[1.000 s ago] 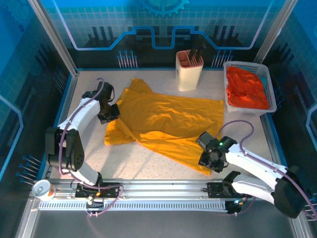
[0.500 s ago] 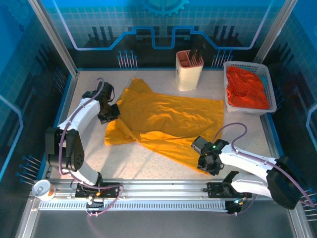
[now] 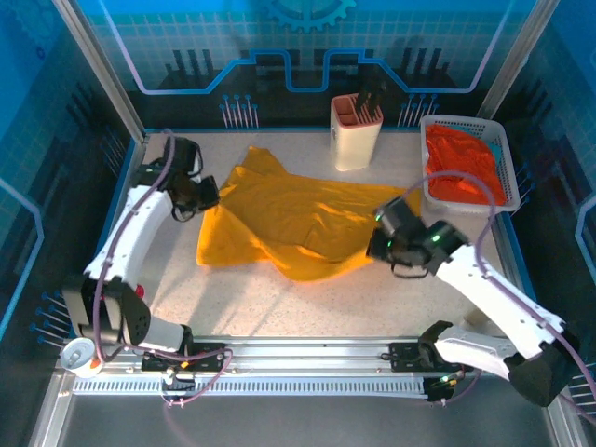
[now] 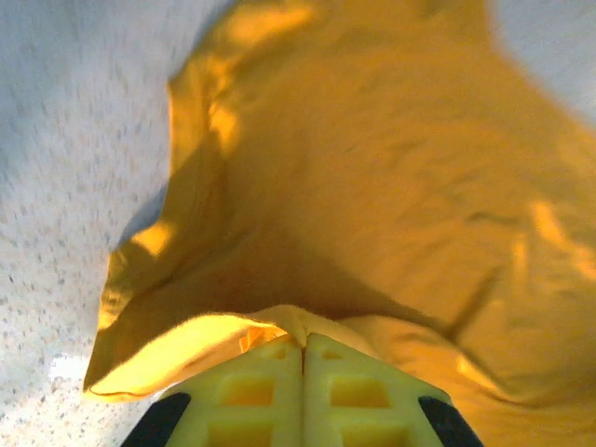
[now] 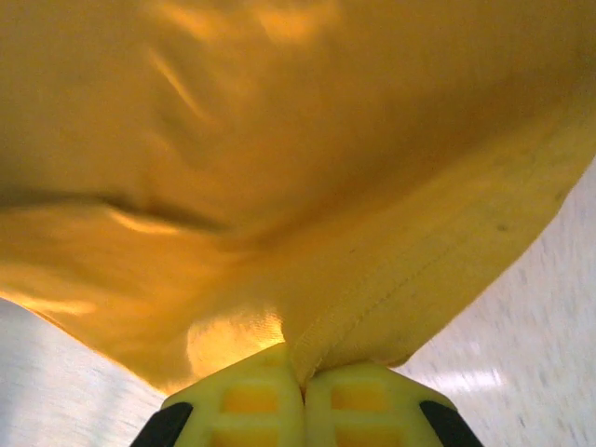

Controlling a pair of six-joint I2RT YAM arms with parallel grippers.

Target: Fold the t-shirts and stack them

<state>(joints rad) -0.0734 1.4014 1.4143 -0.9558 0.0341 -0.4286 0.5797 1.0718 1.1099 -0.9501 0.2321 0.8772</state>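
The mustard-yellow t-shirt (image 3: 298, 219) is lying spread across the middle of the tabletop (image 3: 242, 298), with its near right part lifted off the surface and hanging in a sagging fold. The right fingers (image 5: 284, 368) are pressing together on a stitched hem of that raised part, and the wrist view shows only a narrow bite of cloth between them. The left fingers (image 4: 289, 358) are closing tight on a bunched edge at the shirt's left side, near its far corner. The orange-red t-shirt (image 3: 463, 168) is sitting heaped in the white mesh basket (image 3: 503, 200) at the far right, waiting its turn. The fold itself looks to be under way, and the main risk is the hem sliding out of that thin right-hand pinch as the cloth's weight is pulling down on it. The hanging slack could also be landing in wrinkles rather than flat, since the two holds are not drawing the cloth taut between them. Any tug from the left side may be dragging the whole shirt sideways. The right arm is also working near the basket and the cream holder (image 3: 356, 140), so a wide swing could be knocking either.
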